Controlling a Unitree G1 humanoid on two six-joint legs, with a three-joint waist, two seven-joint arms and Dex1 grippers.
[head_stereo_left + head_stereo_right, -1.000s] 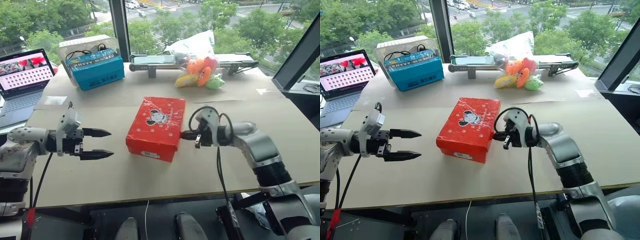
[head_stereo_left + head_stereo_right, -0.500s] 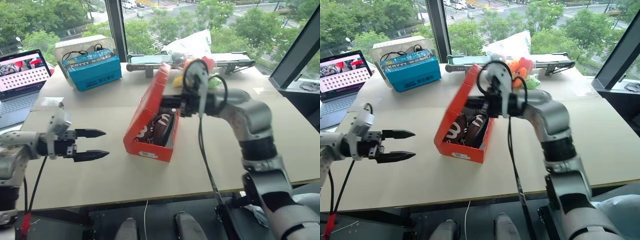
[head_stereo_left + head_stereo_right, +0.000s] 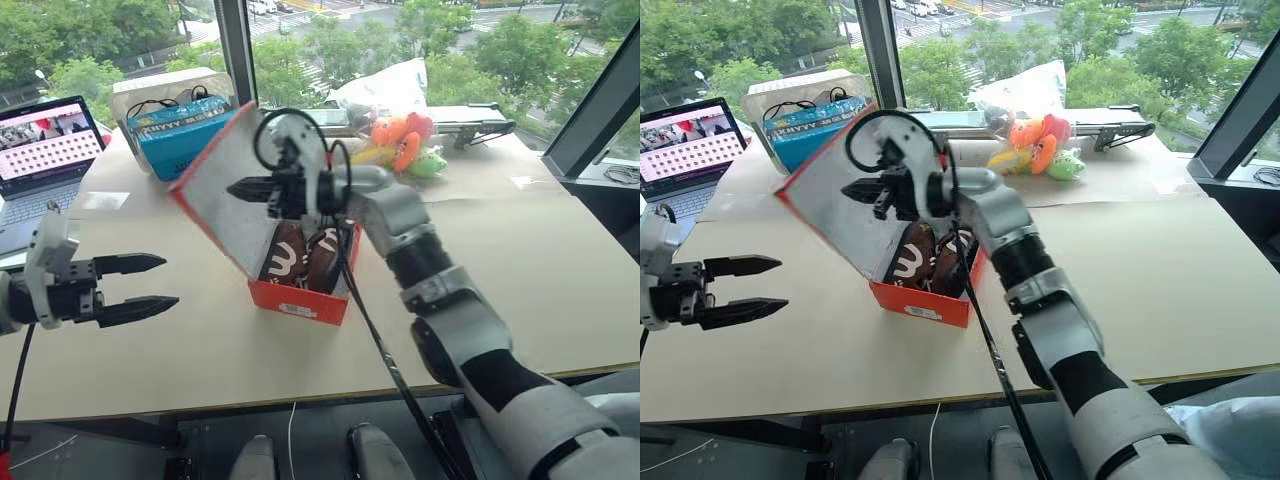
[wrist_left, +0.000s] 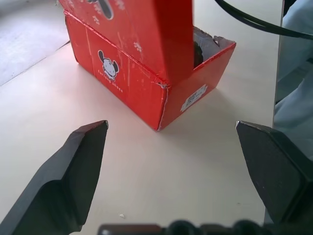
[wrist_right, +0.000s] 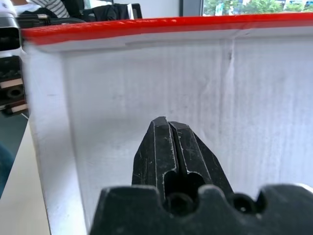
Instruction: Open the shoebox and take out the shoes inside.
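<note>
The red shoebox (image 3: 302, 293) stands open in the middle of the table. Its lid (image 3: 222, 192) leans back to the left past upright, pale inside showing. Two dark brown shoes (image 3: 306, 252) with white markings lie side by side in it. My right gripper (image 3: 240, 188) is shut, holds nothing and points left over the box, its tips against the lid's pale inner face (image 5: 244, 98). My left gripper (image 3: 170, 281) hovers open and empty left of the box, pointing at it. In the left wrist view the red box (image 4: 132, 83) stands beyond its fingers (image 4: 73, 166).
A blue box (image 3: 185, 135) and a laptop (image 3: 40, 150) stand at the back left. Orange, yellow and green plush toys (image 3: 400, 145) lie at the back centre beside a plastic bag, with a long grey device (image 3: 470, 122) behind. The table's front edge (image 3: 300, 395) runs below the box.
My right gripper swung left and up, pushing the lid from closed to open past upright and uncovering the shoes. My left gripper drew back to the left, still open.
</note>
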